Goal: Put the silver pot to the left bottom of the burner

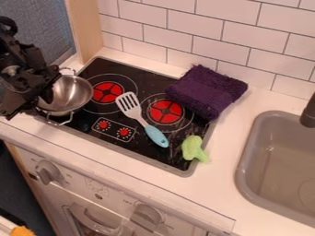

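Note:
At the left of the view, the black gripper (34, 90) is right against the left side of the silver pot (72, 94). The pot is over the left edge of the black stove top, left of the left red burner (107, 92). It looks somewhat tilted, and its two wire handles point toward the back and the front. The gripper covers part of the pot's left rim, and whether it holds the pot is unclear.
A spatula (139, 115) lies between the two burners, its blue handle toward the front. A folded purple towel (207, 91) covers the stove's back right corner. A green toy (194, 148) lies at the front right edge, and the grey sink (241, 173) is farther right.

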`<state>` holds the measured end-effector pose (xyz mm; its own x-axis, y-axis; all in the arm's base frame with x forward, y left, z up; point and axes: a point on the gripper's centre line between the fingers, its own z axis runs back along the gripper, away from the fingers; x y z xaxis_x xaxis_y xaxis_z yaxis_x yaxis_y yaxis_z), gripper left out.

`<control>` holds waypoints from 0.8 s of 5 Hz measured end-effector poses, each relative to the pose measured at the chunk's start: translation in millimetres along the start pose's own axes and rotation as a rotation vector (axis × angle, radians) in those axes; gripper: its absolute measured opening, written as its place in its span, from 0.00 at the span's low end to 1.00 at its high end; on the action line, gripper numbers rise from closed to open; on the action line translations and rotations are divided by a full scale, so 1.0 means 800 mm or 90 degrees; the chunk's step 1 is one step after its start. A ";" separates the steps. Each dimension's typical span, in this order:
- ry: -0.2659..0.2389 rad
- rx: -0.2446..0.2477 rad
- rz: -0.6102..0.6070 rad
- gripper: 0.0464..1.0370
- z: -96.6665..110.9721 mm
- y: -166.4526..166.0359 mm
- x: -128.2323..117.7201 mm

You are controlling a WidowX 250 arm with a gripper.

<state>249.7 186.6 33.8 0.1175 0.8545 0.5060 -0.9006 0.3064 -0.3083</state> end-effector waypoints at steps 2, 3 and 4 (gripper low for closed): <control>0.009 0.001 -0.001 0.97 0.001 -0.006 -0.004; 0.017 0.003 -0.001 0.96 0.001 -0.006 -0.006; 0.021 0.001 0.004 0.96 0.010 -0.011 -0.003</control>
<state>254.1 179.0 41.6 0.1261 0.8697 0.4771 -0.9018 0.3010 -0.3102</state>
